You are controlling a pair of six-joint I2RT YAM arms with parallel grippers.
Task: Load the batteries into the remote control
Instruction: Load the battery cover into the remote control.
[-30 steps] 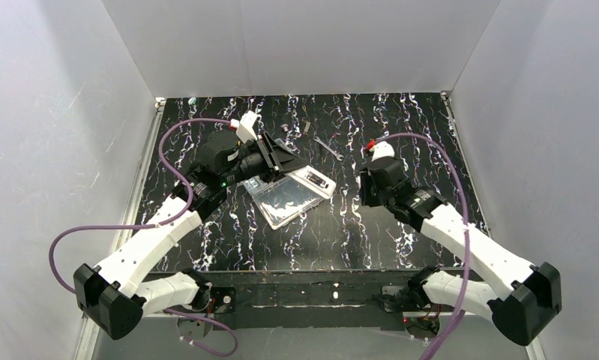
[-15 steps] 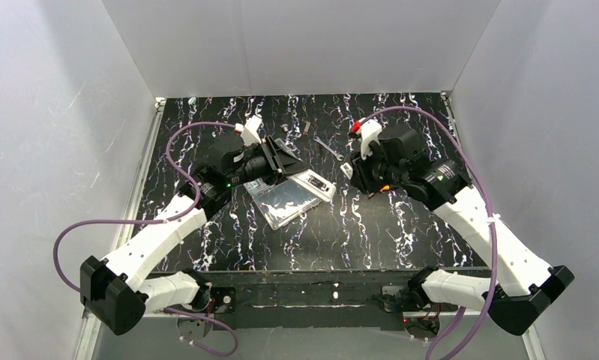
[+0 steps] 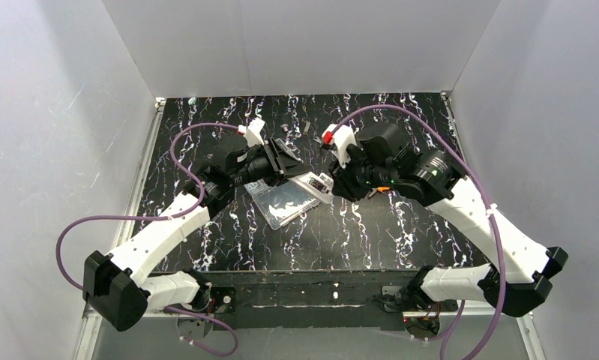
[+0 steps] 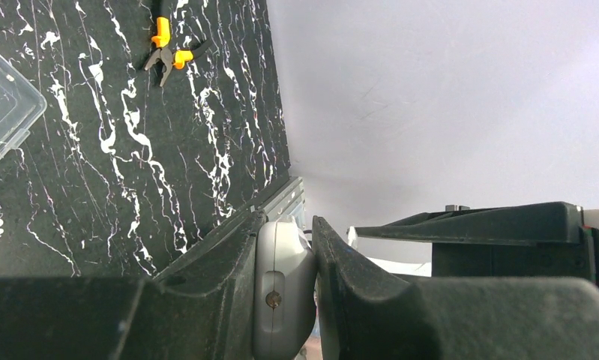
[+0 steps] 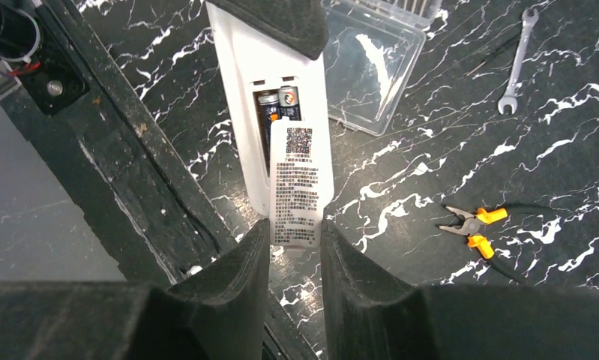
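The white remote control (image 3: 313,182) is held off the table, its back to the right wrist camera (image 5: 240,112). My left gripper (image 3: 298,172) is shut on one end of it; the left wrist view shows that end (image 4: 281,292) pinched between the jaws. Two batteries (image 5: 278,101) lie in the open dark compartment. A white labelled battery cover (image 5: 301,180) lies over the lower part of the compartment. My right gripper (image 5: 296,236) is shut on the cover's near end and meets the remote in the top view (image 3: 330,186).
A clear plastic box (image 3: 281,201) lies on the black marbled table under the remote, also in the right wrist view (image 5: 371,60). Orange-handled pliers (image 5: 472,225) and a small wrench (image 5: 517,60) lie nearby. Small metal parts (image 3: 296,126) lie at the back.
My right arm has swung left from the right side of the table to the remote with the cover in its gripper. My left gripper has kept hold of the remote, shifting slightly.
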